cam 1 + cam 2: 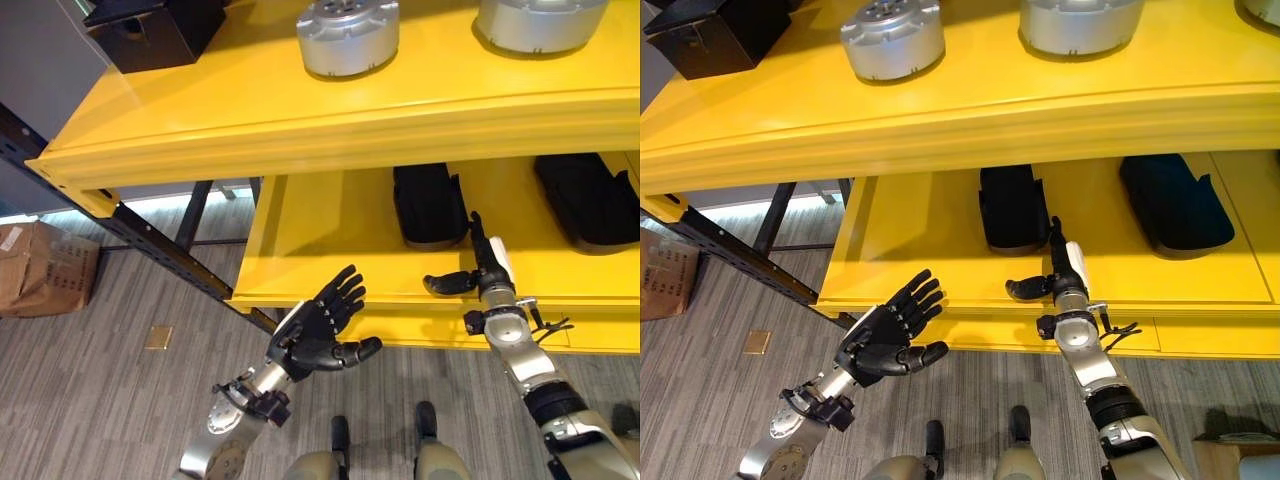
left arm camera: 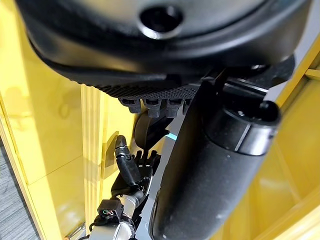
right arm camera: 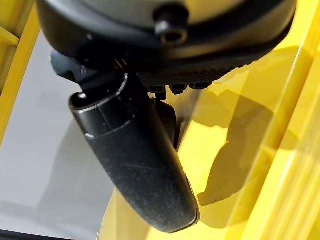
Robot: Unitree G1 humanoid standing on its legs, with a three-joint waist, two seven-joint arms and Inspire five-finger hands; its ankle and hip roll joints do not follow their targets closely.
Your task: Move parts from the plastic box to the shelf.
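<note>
I am seeing a cardboard box point(image 1: 40, 265) lying on the floor at far left. A black box point(image 1: 155, 30) and three round silver metal parts point(image 1: 348, 35) are sitting on the upper tier of the yellow shelf point(image 1: 330, 115). My left hand point(image 1: 318, 325) is hovering before the lower tier's front edge, fingers spread, holding nothing. My right hand point(image 1: 483, 272) is reaching over that edge, fingers straight, thumb out, just beside a black part point(image 1: 428, 205); another black part point(image 1: 590, 198) is lying farther right.
</note>
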